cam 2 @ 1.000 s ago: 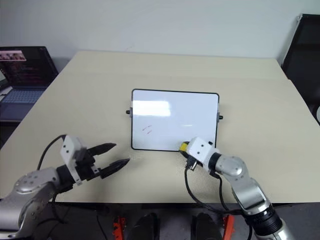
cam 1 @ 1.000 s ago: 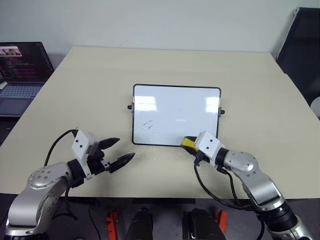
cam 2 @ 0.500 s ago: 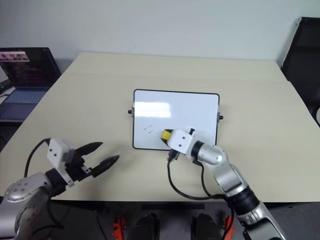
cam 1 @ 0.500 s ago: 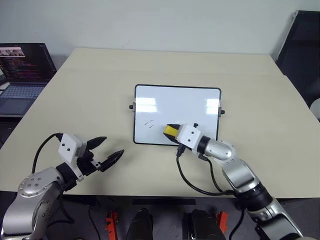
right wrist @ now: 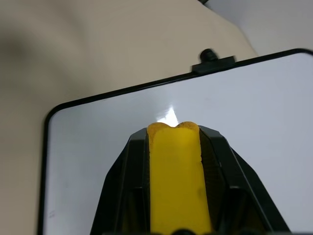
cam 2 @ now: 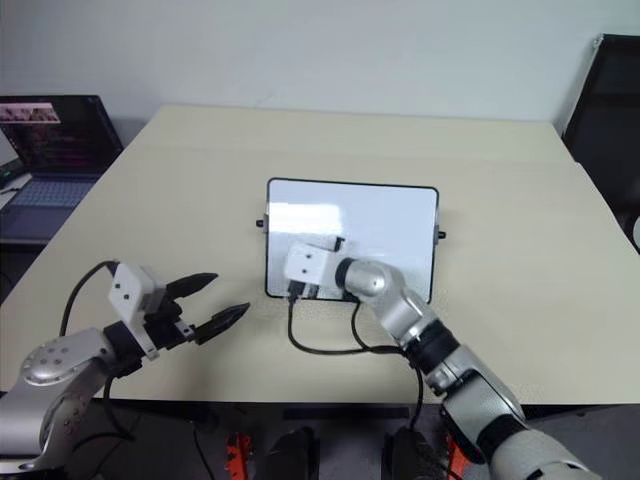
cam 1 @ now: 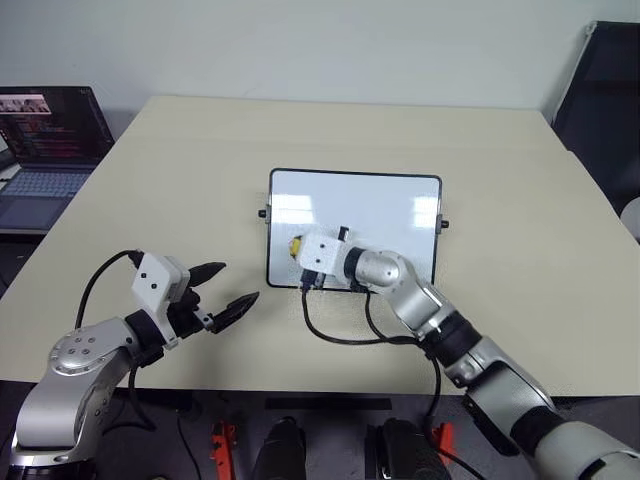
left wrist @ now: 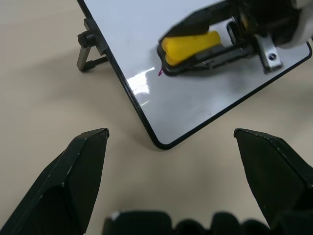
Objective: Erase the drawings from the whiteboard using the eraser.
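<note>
The right claw (cam 1: 297, 246) is squeezing the eraser (left wrist: 190, 43) between its two black fingers, and the yellow block is sticking out past the tips, lying over the near left part of the whiteboard (cam 1: 380, 205). The eraser is looking small, light and a bit soft, so holding it by its long sides, as the claw is doing, seems the best way. A tiny reddish mark (left wrist: 160, 72) is sitting just beside the eraser's end. The board is looking shiny and slippery, and it might slide if pushed hard. The left claw (cam 1: 226, 290) is hanging open and holding nothing, near the board's corner but apart from it. The table (cam 1: 180, 180) is looking flat and pale, and a laptop (cam 1: 45, 140) is sitting well away from both claws
</note>
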Robot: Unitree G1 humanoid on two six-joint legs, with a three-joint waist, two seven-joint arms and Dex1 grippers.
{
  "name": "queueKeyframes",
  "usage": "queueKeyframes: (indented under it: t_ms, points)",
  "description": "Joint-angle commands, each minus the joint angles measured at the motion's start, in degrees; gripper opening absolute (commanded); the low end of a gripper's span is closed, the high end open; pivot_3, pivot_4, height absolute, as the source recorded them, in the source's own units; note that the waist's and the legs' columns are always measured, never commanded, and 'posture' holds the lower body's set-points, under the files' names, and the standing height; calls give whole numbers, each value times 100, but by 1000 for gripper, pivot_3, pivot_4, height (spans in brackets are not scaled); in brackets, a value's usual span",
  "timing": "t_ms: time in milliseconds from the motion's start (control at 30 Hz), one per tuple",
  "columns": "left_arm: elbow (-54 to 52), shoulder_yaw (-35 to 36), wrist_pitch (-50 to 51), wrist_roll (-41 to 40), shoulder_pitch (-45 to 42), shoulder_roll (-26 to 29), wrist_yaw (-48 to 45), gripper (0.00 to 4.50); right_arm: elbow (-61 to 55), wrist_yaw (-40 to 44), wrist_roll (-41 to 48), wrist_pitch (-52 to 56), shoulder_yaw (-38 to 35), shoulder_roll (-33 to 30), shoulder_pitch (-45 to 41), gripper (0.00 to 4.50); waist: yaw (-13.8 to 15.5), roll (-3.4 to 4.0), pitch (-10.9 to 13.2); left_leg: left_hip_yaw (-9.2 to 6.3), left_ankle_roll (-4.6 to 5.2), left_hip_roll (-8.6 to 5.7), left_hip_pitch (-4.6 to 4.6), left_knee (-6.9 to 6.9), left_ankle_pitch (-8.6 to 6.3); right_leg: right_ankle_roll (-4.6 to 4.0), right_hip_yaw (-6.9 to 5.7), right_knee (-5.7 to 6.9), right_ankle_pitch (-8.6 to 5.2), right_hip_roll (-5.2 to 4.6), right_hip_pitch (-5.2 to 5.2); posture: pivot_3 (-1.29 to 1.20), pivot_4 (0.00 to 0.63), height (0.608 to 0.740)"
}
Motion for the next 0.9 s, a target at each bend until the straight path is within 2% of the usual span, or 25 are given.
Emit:
queueKeyframes:
  t_ms: [33, 200, 267, 400, 467, 567, 800, 867, 900]
  points:
    - [-178, 87, -121, 11, 16, 20, 18, 4500, 259, 82, -147, -13, -45, -93, -86, 1036, 3, -1, -1, 0, 0, 0, 0, 2, 0, 0, 1, 3, 0, 0, 0, 0, 150, 740]
    - [-219, 97, -119, 8, 25, 12, 44, 4500, -40, 1021, -149, -126, 343, -298, 225, 1036, 3, -3, -2, 0, 1, -1, 14, 8, 5, 4, 3, 37, -14, 0, 1, 0, 150, 740]
    - [-213, 109, -125, 5, 34, 19, 34, 4500, -7, 837, -251, -271, 315, -259, 175, 1036, -6, -2, -2, 0, 2, -1, 23, 8, 6, 10, 4, 52, -24, 0, 1, 0, 150, 740]
    - [-156, 80, -162, 41, 24, 28, 7, 4500, 403, -309, -420, -619, -27, 49, -227, 1036, -44, 0, 0, -3, 7, 2, 34, 8, 12, 5, 6, 71, -25, 7, -1, 0, 150, 740]
    - [-146, 53, -168, 55, 8, 21, 11, 4500, 553, -431, -368, -666, -93, 152, -322, 1035, -48, 0, 0, -6, 1, 3, 34, 7, 21, -9, 6, 71, -23, 10, -3, 0, 150, 740]
    - [-135, -3, -183, 77, -18, 15, 8, 4500, 779, -280, -294, -476, -88, 283, -353, 1035, -40, -4, -3, -4, -2, 3, 33, 8, 24, -30, 8, 66, -35, 9, 0, 0, 150, 740]
    - [-140, -21, -157, 68, -50, 32, 8, 4500, 448, 910, -383, -369, 387, 179, -98, 1030, -94, -2, -2, -5, -1, 5, 34, 0, 23, -5, 5, 67, -21, 11, -1, 0, 150, 740]
    - [-136, -21, -153, 66, -63, 43, 6, 4500, 519, 683, -449, -362, 311, 224, -149, 1030, -94, -2, -1, -5, -1, 5, 34, 0, 23, -4, 5, 67, -21, 11, -2, 0, 150, 740]
    - [-132, -25, -154, 67, -68, 45, 3, 4500, 653, 305, -523, -389, 201, 276, -264, 1029, -93, -2, -1, -5, -2, 5, 34, 0, 24, -4, 5, 68, -21, 11, -2, 0, 150, 740]
